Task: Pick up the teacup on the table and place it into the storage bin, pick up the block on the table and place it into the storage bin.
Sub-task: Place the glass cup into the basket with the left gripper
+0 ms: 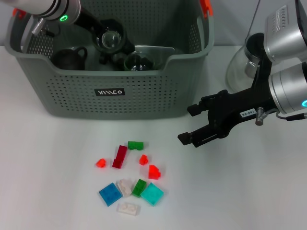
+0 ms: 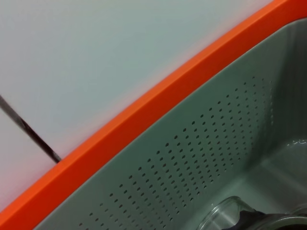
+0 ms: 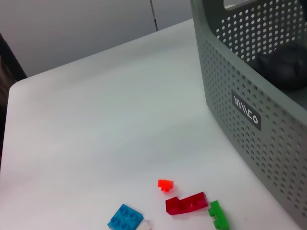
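Beside storage bin [image 1: 72, 98]: dk-red block [image 1: 119, 156] lengthwise near-far.

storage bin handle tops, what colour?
Orange-red on the storage bin; clearest in the left wrist view.

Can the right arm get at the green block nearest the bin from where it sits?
Probably yes. The right gripper hangs open above bare table, beside the green block. Nothing stands between them; the storage bin sits just behind the block, which has open space on the side facing the gripper.
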Controlling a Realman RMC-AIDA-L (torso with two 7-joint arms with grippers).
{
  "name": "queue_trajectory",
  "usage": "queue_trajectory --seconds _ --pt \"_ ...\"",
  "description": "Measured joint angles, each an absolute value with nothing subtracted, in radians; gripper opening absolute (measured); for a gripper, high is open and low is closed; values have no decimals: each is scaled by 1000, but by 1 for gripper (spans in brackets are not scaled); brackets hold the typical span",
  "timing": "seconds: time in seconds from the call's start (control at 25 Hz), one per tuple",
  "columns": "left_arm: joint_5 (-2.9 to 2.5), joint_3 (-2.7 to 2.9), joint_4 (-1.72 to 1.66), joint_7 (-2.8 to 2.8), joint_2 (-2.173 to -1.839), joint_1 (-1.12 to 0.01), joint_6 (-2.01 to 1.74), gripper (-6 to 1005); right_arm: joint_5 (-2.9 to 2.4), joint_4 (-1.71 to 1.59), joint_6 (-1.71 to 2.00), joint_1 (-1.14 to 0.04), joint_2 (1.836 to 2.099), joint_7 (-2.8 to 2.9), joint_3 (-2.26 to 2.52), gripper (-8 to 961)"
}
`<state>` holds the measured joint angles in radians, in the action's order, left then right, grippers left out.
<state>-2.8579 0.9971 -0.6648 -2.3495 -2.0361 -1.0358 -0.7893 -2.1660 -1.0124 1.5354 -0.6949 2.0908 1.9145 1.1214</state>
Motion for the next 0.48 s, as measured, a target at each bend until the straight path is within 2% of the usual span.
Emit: queue_trajectory --seconds 0.32,0.48 --pt "-2858 1023 -665 -2349 -2042 -1030 -787 85 -2166 -1013 1534 -695 2091 1914 1121 944" --pt "-2858 1034 -668 -2353 -2045 -1025 -782 162 -2167 -1013 1534 -695 2091 1914 1121 944"
